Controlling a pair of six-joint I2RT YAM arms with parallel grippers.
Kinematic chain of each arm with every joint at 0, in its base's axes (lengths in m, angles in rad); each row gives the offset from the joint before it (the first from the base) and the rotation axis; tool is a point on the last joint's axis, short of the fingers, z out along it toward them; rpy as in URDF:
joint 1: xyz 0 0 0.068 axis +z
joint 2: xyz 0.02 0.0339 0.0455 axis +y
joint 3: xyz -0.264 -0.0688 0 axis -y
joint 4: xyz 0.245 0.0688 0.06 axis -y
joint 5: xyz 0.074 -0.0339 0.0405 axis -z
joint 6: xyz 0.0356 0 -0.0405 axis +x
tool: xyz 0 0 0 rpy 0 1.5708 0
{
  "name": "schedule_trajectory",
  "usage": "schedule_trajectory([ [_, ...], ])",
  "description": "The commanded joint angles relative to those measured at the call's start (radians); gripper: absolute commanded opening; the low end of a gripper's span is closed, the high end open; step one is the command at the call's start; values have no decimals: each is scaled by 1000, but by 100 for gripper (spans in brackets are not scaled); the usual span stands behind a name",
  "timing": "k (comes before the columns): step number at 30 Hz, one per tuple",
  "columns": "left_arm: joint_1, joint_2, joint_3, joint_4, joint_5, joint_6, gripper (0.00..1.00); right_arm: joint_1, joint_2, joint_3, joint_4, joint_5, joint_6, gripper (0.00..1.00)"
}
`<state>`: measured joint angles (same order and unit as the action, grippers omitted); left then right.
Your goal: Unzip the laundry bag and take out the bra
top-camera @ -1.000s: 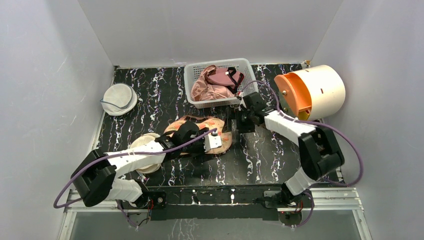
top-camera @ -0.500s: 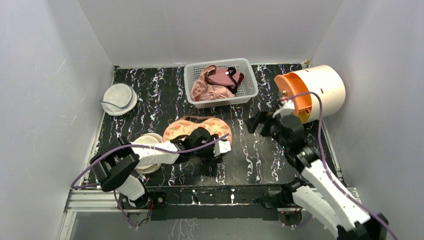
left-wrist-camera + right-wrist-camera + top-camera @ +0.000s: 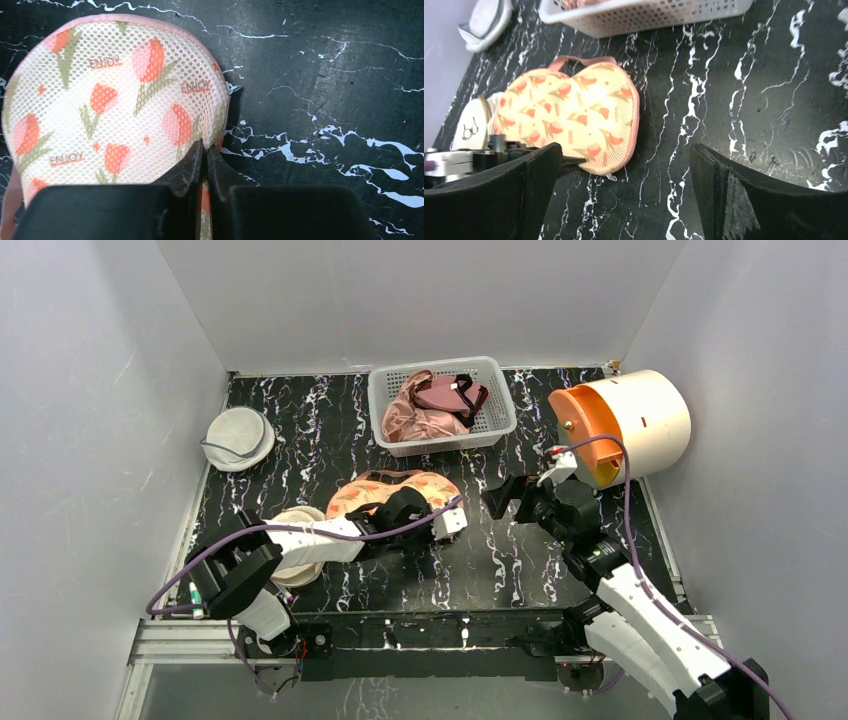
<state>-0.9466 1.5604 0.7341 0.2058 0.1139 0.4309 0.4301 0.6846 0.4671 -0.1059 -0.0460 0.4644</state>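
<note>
1. Bare surface (image 3: pixel 500 560) lies open to the right of the laundry bag (image 3: pixel 375 495), as far as the right end effector (image 3: pixel 500 498).
2. The left end effector (image 3: pixel 205 152) and its arm crowd the bag's near edge.
3. Farther back, a basket (image 3: pixel 450 445) and an orange-faced drum (image 3: pixel 630 420) stand in the way.

Basket (image 3: pixel 440 446) holds pink garment (image 3: pixel 408 418), perhaps maroon bra (image 3: pixel 448 393).
</note>
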Motion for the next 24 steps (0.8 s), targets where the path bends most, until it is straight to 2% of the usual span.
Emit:
schedule_trajectory([
  [1,-5,-68,32,-16,-22,-3,0,-1,63,-11,116,-63,-15,98],
  [3,-5,-88,36,-19,-27,-11,0,-1,109,-23,152,-123,-26,97],
  [8,-5,-133,27,-3,-38,-29,0,-1,237,-39,246,-267,-27,77],
  [13,-5,-143,43,-23,-33,-41,0,5,345,-66,353,-344,-20,68],
  [18,-6,-158,44,-26,-36,-40,0,57,416,-95,467,-346,-17,60],
  [24,-5,-175,43,-27,-41,-39,0,156,479,-110,547,-246,-13,53],
])
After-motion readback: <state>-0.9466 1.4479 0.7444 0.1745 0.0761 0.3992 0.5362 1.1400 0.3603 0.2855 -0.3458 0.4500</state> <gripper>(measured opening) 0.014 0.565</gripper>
